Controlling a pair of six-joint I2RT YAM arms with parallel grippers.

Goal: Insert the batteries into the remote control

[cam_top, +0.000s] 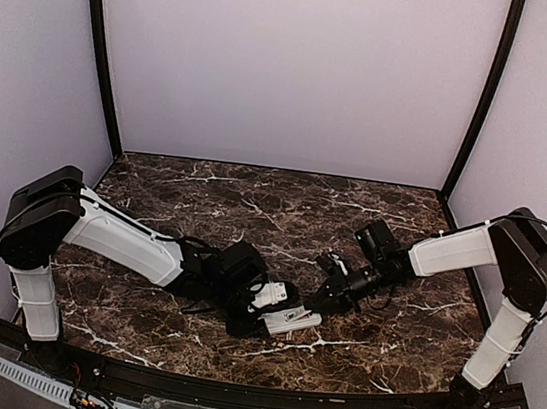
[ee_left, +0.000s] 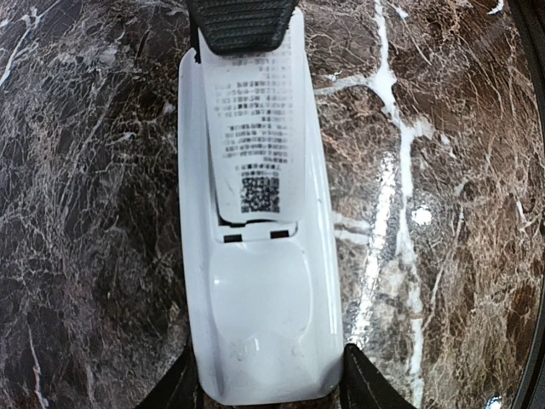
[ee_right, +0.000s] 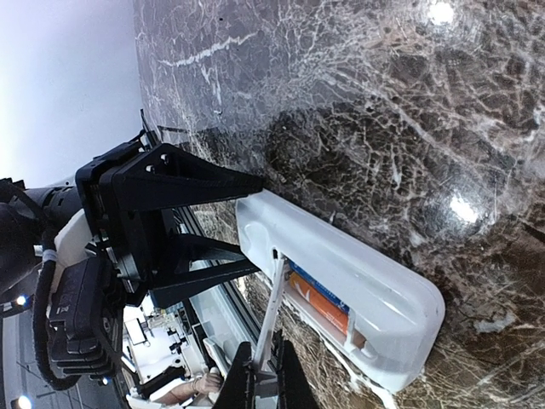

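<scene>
Dark marble worktop (cam_top: 204, 195) carries the remote control (ee_left: 260, 281), back side up. Left jaws clamp its rounded end from both sides — the body extends straight out ahead of them. Right jaws pinch the far edge of the battery cover (ee_right: 271, 307), which stands tilted up off the compartment; beside these jaws, an orange battery (ee_right: 317, 300) lies seated inside.

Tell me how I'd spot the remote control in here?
On the dark marble table, look at the middle near the front. The remote control is the slim white handset clamped in the left gripper; unlike the white arm shells, its back carries a printed label, and its lifted cover shows an orange battery.
</scene>
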